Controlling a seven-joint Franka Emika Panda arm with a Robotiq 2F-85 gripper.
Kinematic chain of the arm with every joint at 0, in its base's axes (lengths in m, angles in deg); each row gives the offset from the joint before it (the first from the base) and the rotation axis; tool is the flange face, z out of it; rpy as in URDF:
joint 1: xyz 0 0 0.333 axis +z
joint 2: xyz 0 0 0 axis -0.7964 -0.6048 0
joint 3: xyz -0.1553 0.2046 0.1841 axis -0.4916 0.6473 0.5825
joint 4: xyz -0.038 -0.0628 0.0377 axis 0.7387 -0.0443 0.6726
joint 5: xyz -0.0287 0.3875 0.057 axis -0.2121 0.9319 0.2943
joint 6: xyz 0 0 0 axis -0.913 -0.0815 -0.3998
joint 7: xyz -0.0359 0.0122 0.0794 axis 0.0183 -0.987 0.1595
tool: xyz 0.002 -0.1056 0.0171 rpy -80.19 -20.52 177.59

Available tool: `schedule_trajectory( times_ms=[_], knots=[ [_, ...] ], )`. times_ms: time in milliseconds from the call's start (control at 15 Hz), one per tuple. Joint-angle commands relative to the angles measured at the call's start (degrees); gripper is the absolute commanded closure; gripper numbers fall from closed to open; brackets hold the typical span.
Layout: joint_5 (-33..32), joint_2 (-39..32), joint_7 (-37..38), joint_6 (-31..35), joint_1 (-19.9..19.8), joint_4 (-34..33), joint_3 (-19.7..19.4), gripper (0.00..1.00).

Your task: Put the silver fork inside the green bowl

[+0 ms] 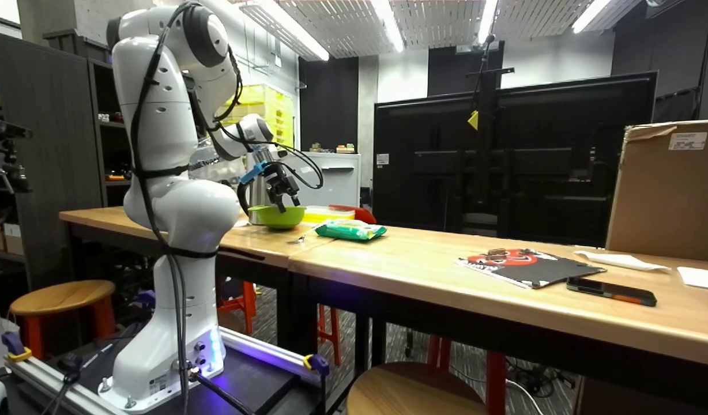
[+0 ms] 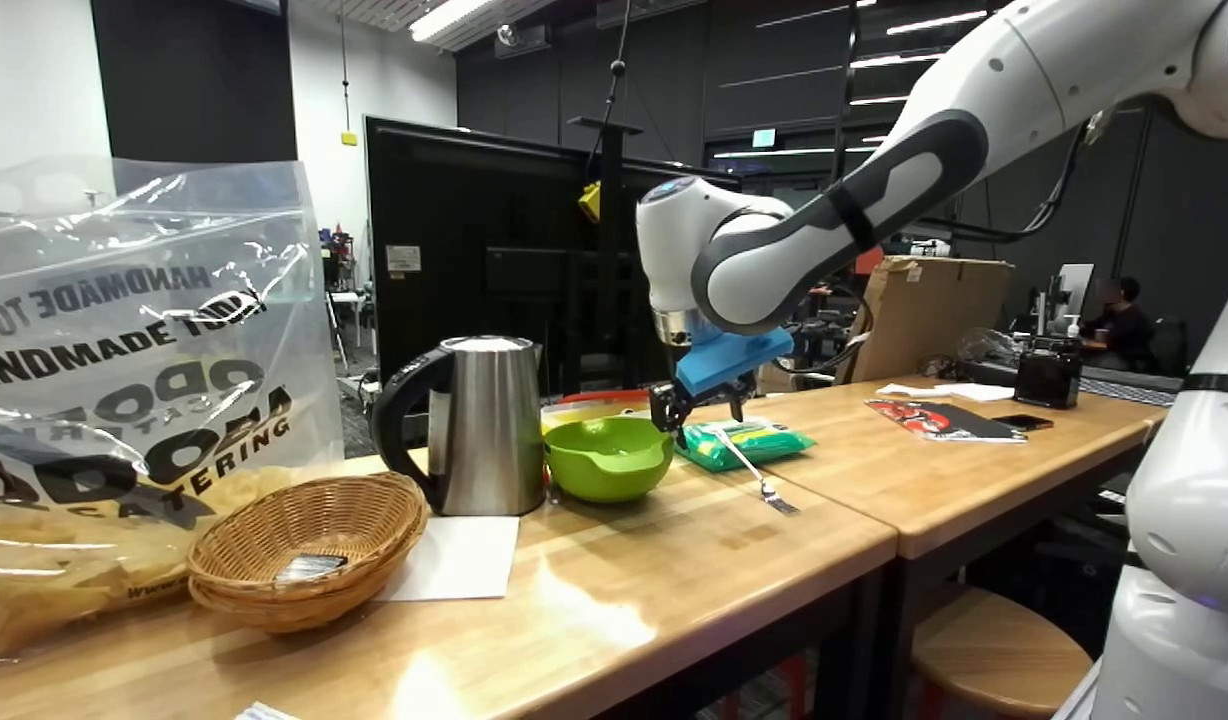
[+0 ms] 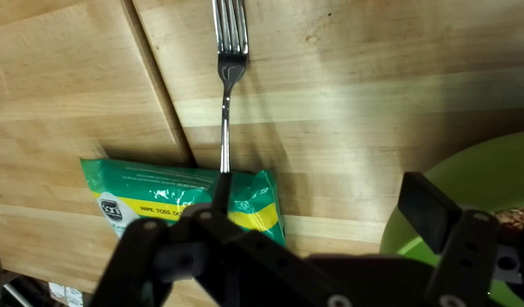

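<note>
Seeing my pincer (image 3: 321, 187) spread wide, empty, one side near the green bowl (image 2: 606, 472). Fork (image 3: 228, 83) toward the other: tines on bench (image 3: 351, 128), handle apparently on wipes pack (image 3: 176, 181), long axis roughly square to closing.

The rounded arm (image 1: 165, 124) is white with dark grey joint covers (image 1: 199, 37). Black cables (image 1: 136, 129) run down it, bound by black straps (image 1: 201, 253). A bright blue piece (image 2: 726, 364) sits at the wrist (image 2: 674, 242); the gripper (image 1: 289, 205) is black with round screw heads (image 3: 205, 215). Blue lights (image 1: 215, 344) glow on the right side of the base (image 1: 152, 351).
</note>
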Motion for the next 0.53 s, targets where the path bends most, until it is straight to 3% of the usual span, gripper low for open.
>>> schedule_trajectory(
  times_ms=[0, 333, 467],
  knots=[
    [-0.23, -0.18, 2.8, -4.2, 1.62, -1.58, -0.65, 0.0],
    [2.38, 2.01, 3.14, -11.71, 2.28, -0.35, -1.88, 0.0],
    [2.85, 4.08, 2.06, -11.66, 2.27, 1.96, -2.88, 0.0]
  ],
)
